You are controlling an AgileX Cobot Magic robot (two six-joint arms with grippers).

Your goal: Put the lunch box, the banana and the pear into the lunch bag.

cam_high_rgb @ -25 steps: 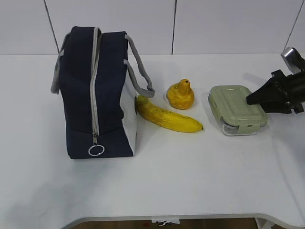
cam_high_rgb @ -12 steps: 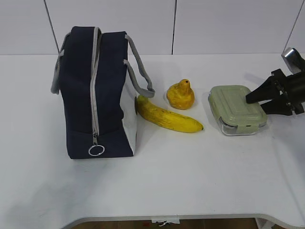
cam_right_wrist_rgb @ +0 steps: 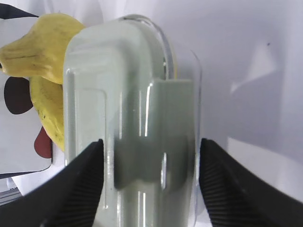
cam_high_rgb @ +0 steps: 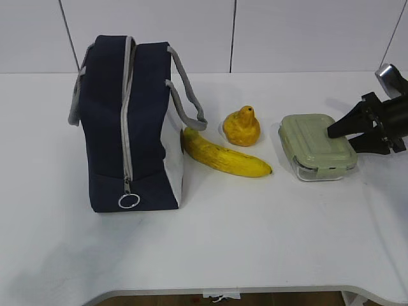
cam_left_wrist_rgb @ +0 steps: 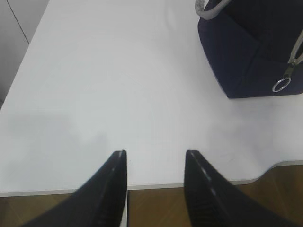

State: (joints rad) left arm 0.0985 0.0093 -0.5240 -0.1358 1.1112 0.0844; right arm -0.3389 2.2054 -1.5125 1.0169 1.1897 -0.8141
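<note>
1. Table (cam_high_rgb: 255,242): white, holds everything.
2. Lunch bag (cam_high_rgb: 105,127): stands upright at the left, same spot as a moment ago. Grey zipper (cam_high_rgb: 127,108) looks shut all the way down to the ring pull (cam_high_rgb: 129,201), so probably needs opening before anything goes in.
3. Lunch box (cam_high_rgb: 315,145): sits flat at the right with its green lid on, well apart from the bag. Not lifted, not moved.
4. Banana (cam_high_rgb: 223,156): lies between bag and box, one end almost touching the bag's white end panel. Not moved.
5. Pear (cam_high_rgb: 241,129): sits just behind the banana, neck up. Not moved.
6. Right gripper (cam_right_wrist_rgb: 150,142): has held still over the right end of the lunch box in the last second. Jaws wide apart, at the right end of the box, not yet squeezing. Looks like the start of the first pick-up; next probably down a little, then a squeeze.
7. Left gripper (cam_left_wrist_rgb: 155,153): hangs over the bare near-left table edge, jaws apart, holding nothing, bag corner far ahead.
</note>
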